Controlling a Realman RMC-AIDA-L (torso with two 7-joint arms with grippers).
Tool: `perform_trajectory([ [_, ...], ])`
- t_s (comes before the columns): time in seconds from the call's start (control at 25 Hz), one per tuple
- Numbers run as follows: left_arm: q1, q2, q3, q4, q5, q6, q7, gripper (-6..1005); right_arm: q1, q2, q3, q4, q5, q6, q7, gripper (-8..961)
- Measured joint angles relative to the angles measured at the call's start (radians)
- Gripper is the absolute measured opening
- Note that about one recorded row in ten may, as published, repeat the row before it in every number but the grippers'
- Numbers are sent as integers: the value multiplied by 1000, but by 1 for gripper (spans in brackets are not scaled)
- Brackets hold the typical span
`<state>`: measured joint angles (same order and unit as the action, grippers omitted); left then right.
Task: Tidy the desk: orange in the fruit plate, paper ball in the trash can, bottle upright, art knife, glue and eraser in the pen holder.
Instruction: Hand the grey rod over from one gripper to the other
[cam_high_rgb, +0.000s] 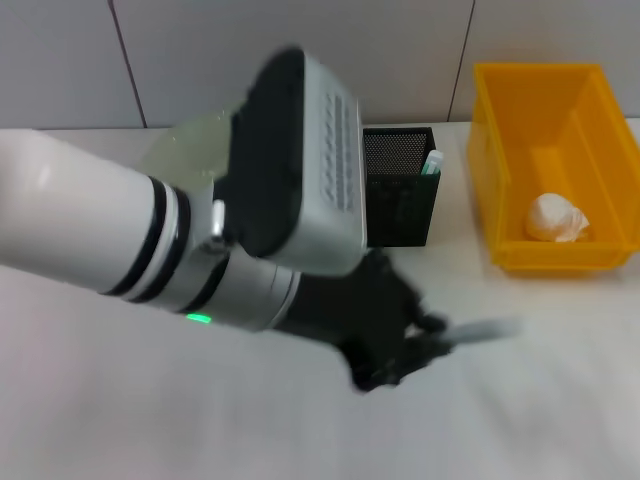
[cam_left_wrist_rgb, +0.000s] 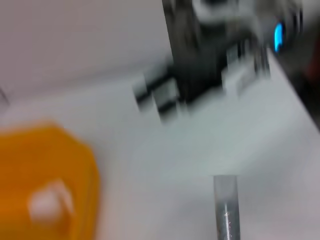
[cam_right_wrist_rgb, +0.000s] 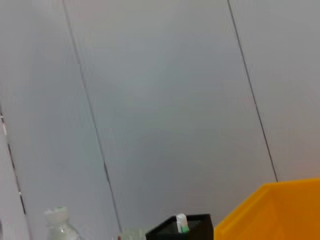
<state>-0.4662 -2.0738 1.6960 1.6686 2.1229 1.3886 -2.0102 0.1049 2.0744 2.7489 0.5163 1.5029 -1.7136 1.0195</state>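
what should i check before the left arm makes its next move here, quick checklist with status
1. Paper ball in the yellow trash can: ok, it lies on the bin floor.
2. Pen holder upright and reachable: ok, it stands beside the bin with a green-and-white item already in it.
3. Left gripper holding the grey stick-like object: ok, the jaws are closed on it.
4. Which item that object is: cannot tell.
5. Bottle upright: ok, its cap points up in the right wrist view.
6. Orange in the fruit plate: cannot tell, the left arm blocks that side.
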Motion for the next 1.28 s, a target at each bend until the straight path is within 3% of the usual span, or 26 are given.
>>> perform_trajectory([
  [0.28, 55, 0, -8, -8, -316, -227, 201, 140, 3, 3, -4, -52, -2, 22, -61, 586],
  [0.4, 57, 0, -3, -26, -350, -260, 230, 140, 6, 3, -4, -64, -3, 37, -65, 586],
  [0.44, 54, -2, 14, -94, -474, -363, 329, 140, 8, 3, -5, -69, -4, 47, -69, 586],
  [0.48, 54, -2, 14, -94, -474, -363, 329, 140, 9, 3, -5, -74, -6, 56, -74, 586],
  [0.52, 39, -4, 31, -176, -597, -445, 431, 140, 13, 3, -6, -86, -12, 65, -91, 586],
  [0.6, 30, -4, 39, -215, -654, -472, 483, 141, 15, 3, -7, -92, -15, 67, -99, 586],
  [0.72, -16, -6, 97, -419, -1010, -566, 827, 141, 22, 3, -10, -100, -20, 78, -107, 586],
  [0.8, -16, -6, 97, -419, -1010, -566, 827, 141, 27, 3, -11, -107, -27, 86, -109, 586],
  [0.84, -61, -6, 137, -567, -1296, -587, 1076, 141, 29, 3, -11, -114, -30, 89, -114, 586],
  [0.88, -61, -6, 137, -567, -1296, -587, 1076, 141, 30, 3, -11, -118, -32, 93, -119, 586],
  [0.96, -116, -6, 175, -707, -1553, -577, 1282, 141, 33, 4, -11, -123, -36, 100, -128, 586],
  [1.04, -116, -6, 175, -707, -1553, -577, 1282, 141, 37, 4, -11, -127, -43, 108, -130, 586],
  [1.08, -155, -6, 210, -794, -1738, -570, 1429, 141, 40, 4, -11, -131, -45, 110, -130, 586],
  [1.12, -170, -6, 229, -824, -1819, -569, 1496, 141, 42, 4, -11, -135, -45, 113, -132, 586],
  [1.24, -170, -6, 229, -824, -1819, -569, 1496, 139, 46, 4, -11, -138, -46, 114, -136, 586],
  [1.28, -185, -6, 249, -854, -1898, -568, 1558, 139, 48, 4, -11, -140, -46, 114, -138, 586],
])
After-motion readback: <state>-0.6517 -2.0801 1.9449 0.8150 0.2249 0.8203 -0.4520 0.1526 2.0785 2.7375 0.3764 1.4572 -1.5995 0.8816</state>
